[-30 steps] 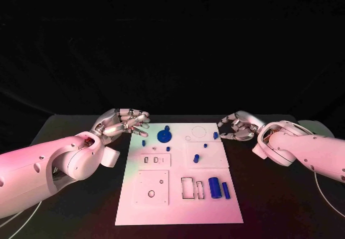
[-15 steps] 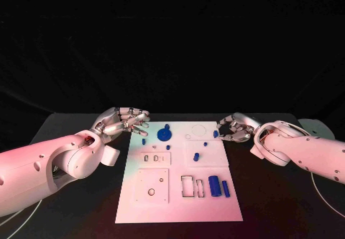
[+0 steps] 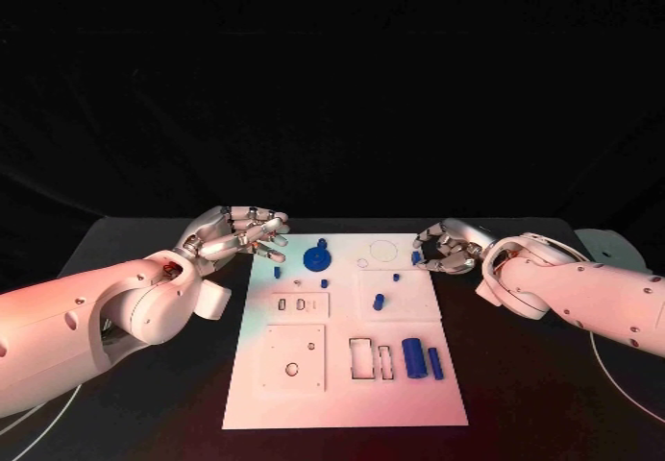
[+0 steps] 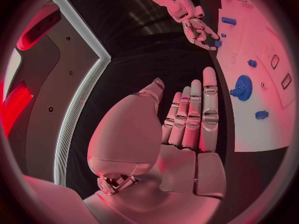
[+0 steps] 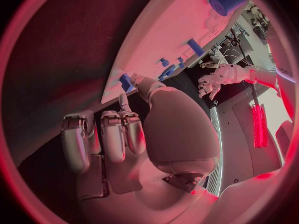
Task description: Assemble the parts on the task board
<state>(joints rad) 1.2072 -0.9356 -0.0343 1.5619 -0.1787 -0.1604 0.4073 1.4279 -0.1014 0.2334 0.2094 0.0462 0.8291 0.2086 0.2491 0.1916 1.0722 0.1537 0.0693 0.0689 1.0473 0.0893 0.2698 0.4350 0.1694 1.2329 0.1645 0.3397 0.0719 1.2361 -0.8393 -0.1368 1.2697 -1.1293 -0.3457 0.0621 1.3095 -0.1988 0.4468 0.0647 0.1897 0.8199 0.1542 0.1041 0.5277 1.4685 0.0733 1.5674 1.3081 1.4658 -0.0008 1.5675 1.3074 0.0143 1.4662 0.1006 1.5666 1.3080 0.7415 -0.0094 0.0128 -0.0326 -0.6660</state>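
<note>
The board [image 3: 347, 384] lay flat in the middle of the black tabletop [image 3: 554, 403]. The left hand [image 3: 238, 235] hovered just beside the board's far left corner, fingers straight, close together and holding nothing. The right hand [image 3: 446, 248] sat at the far right edge, fingers curled inward, its thumb near a small blue peg [image 3: 416, 257] on the board's edge; I cannot tell whether it touched the peg. A blue gear [image 3: 317, 257] stood on the far part of the board, near the left hand. Two blue cylinders [image 3: 423, 359] lay side by side on the near right part, beside two rectangular slots [image 3: 372, 362].
</note>
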